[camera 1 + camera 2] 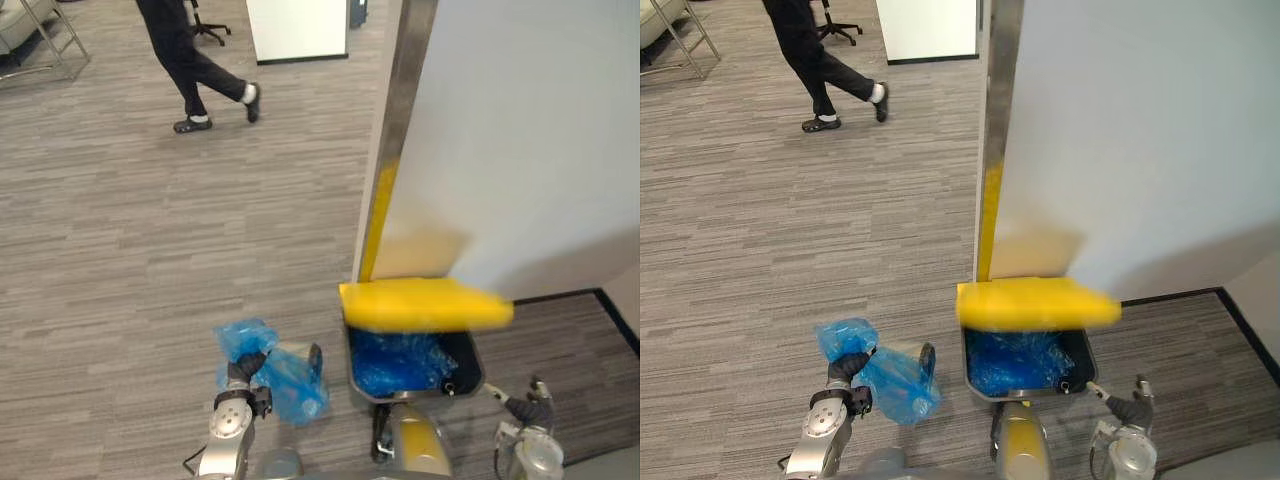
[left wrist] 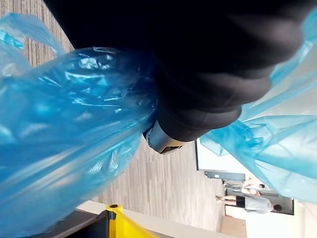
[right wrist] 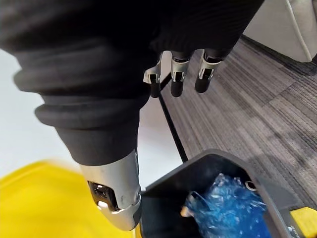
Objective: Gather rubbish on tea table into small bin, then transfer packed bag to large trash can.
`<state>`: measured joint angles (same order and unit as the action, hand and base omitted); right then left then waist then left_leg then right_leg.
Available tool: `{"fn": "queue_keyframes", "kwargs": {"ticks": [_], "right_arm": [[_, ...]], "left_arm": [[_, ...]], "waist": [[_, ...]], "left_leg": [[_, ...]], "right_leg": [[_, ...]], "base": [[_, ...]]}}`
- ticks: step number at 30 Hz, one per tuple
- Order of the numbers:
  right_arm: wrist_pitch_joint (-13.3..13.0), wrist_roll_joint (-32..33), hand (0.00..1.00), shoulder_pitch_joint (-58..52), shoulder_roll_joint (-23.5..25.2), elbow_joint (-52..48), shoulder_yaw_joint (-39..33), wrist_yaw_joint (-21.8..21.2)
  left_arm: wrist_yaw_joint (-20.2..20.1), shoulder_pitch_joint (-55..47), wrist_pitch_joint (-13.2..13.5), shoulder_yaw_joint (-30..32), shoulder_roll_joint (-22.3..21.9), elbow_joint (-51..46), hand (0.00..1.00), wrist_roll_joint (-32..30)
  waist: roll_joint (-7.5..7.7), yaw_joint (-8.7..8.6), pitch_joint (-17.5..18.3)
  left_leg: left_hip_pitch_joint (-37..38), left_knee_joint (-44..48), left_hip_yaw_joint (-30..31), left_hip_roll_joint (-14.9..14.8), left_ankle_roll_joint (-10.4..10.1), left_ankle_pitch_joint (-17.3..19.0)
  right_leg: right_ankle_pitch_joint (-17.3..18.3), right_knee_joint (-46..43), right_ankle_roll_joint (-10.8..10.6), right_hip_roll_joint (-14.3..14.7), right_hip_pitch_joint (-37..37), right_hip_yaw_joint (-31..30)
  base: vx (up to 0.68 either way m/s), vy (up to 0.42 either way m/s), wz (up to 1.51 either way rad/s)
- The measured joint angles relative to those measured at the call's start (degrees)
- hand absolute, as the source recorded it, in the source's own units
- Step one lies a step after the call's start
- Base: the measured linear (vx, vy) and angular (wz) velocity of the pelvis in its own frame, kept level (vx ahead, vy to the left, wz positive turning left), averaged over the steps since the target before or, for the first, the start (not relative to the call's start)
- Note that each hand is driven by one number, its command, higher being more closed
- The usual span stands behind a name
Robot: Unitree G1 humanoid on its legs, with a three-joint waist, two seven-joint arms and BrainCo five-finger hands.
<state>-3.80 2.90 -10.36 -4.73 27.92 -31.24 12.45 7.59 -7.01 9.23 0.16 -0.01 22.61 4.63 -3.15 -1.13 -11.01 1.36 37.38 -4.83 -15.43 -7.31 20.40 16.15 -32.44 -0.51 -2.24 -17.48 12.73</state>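
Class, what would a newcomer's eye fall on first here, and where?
The bright yellow lid stands out first, above an open dark trash can lined in blue, beside a white panel. Left of the can, the left hand grips a crumpled blue bag; the right hand hangs open on the can's other side. A person walks across the carpet far behind.

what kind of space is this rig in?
Probably an open office: grey plank-pattern floor, a wheeled office chair at the far edge, a tall white partition panel, and a person walking past.
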Motion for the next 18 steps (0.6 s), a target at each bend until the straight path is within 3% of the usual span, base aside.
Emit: {"fn": "queue_keyframes", "kwargs": {"ticks": [3, 5, 7, 9, 10, 12, 16, 18], "right_arm": [[-0.1, 1.2, 0.0, -0.1, 0.5, 0.7, -2.6, 0.2], [-0.1, 1.6, 0.0, -0.1, 2.5, 1.3, -2.1, 0.2], [-0.1, 1.8, 0.0, 0.0, 3.7, 1.3, 1.0, -0.1], [-0.1, 1.8, 0.0, 0.7, 3.9, 1.3, 6.7, -0.3], [-0.2, 1.7, 0.0, 2.6, 3.7, 1.3, 12.2, -0.4], [-0.3, 1.7, 0.0, 6.3, 3.9, 1.4, 18.2, -1.3], [-1.0, 1.6, 0.0, 16.1, 3.8, 1.4, 27.7, -2.6], [-1.3, 1.4, 0.0, 20.9, 3.6, 1.3, 30.5, -2.6]], "left_arm": [[0.0, 1.2, 0.1, 0.4, -0.8, 0.0, 1.0, 0.0], [0.0, 0.6, 0.1, 0.6, -0.4, 0.0, 1.0, 0.0], [-0.1, -1.1, 0.1, 0.6, 0.4, -0.3, 1.0, 0.0], [-0.1, -3.3, 0.1, 0.6, 0.9, -0.6, 1.0, 0.0], [-0.2, -3.6, 0.1, 0.6, 1.0, -1.0, 1.0, 0.0], [-0.3, -3.2, 0.1, 0.4, 1.5, -2.0, 1.0, 0.0], [-1.2, -2.8, 0.3, -0.7, 1.4, -2.9, 1.0, 0.0], [-1.2, -2.7, 0.6, -0.7, 1.3, -2.9, 1.0, 0.0]], "waist": [[-0.02, -1.4, 0.4], [0.31, -1.22, 0.6], [0.45, -1.2, 1.4], [0.35, -1.18, 2.8], [-0.2, -1.12, 3.4], [0.42, -0.07, 3.4], [-0.55, 2.07, 3.6], [-0.62, 2.83, 3.6]], "left_leg": [[1.3, -5.9, -0.4, 0.1, -0.8, -0.9], [1.4, -8.2, -0.4, 0.1, -0.8, -1.0], [1.3, -10.7, -1.1, 0.2, -0.7, -1.0], [1.1, -15.2, -1.9, 0.5, -0.7, -1.0], [1.0, -20.6, -2.4, 0.7, -0.4, -0.1], [-0.9, -22.1, -2.1, 1.4, -0.6, -0.8], [-5.0, -23.6, 0.2, 1.5, 0.0, -1.3], [-6.4, -25.5, 0.9, 1.4, 0.2, -4.5]], "right_leg": [[-0.9, 2.6, 1.3, 0.1, 0.4, 0.9], [-1.6, 3.5, 1.4, 0.1, 0.2, 1.4], [-2.4, 4.1, 0.8, 0.1, -0.6, 1.5], [-3.3, 4.9, 1.0, -0.2, -2.6, 1.9], [-3.9, 5.7, 0.0, -0.3, -4.5, 3.1], [-5.1, 6.1, -1.2, -0.7, -6.8, 2.3], [-6.5, 7.6, -1.1, -0.2, -10.1, 2.2], [-6.9, 8.4, -0.7, 0.1, -11.6, 3.5]], "base": [[0.07, -0.03, 0.14], [-0.06, -0.007, 0.2], [-0.12, -0.007, 0.14], [-0.14, -0.011, 0.18], [-0.16, -0.013, 0.23], [-0.19, -0.057, 0.15], [-0.08, -0.114, 0.18], [0.02, -0.123, 0.18]]}}
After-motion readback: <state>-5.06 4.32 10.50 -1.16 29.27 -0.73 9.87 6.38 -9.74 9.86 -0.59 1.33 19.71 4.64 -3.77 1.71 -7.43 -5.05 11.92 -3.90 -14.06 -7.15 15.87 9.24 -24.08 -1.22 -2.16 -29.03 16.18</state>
